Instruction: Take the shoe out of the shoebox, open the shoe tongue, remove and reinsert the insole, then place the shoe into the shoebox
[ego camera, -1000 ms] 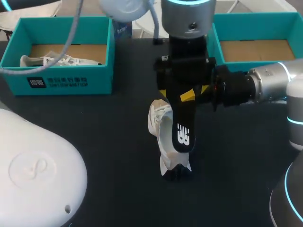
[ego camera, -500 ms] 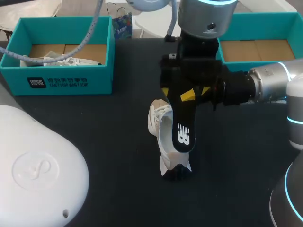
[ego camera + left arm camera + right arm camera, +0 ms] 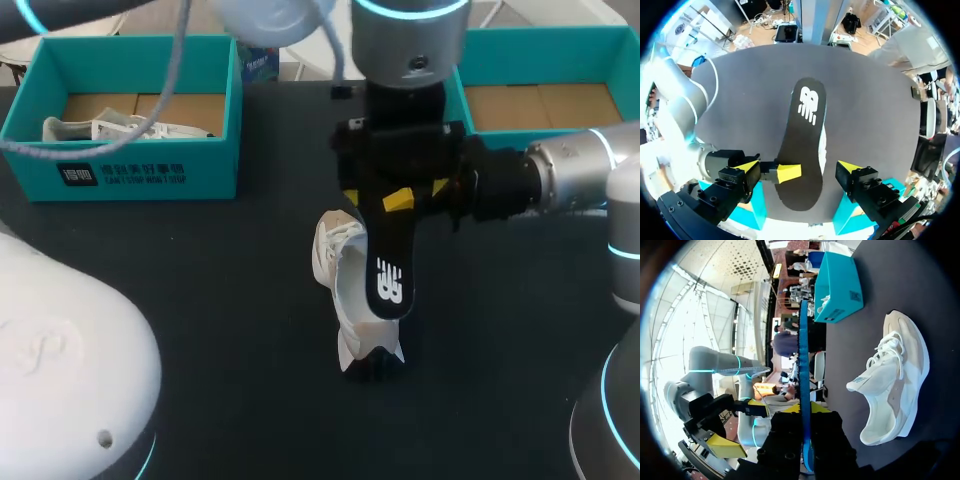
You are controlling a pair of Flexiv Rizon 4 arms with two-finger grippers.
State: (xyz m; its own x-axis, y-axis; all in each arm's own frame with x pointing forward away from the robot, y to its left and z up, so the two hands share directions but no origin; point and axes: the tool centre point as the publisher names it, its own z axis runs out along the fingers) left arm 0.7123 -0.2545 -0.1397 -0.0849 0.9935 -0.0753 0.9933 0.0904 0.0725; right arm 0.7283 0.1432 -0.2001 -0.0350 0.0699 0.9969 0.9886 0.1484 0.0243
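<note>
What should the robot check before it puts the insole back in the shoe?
1. Insole gripped: ok, the right end effector is shut on it.
2. Left end effector out of the way: ok, it is open, with a finger on either side of the insole and apart from it.
3. Shoe on the table: ok.
4. Shoe upright: ok, it stands on its sole.
5. Tongue pulled open: cannot tell.
</note>
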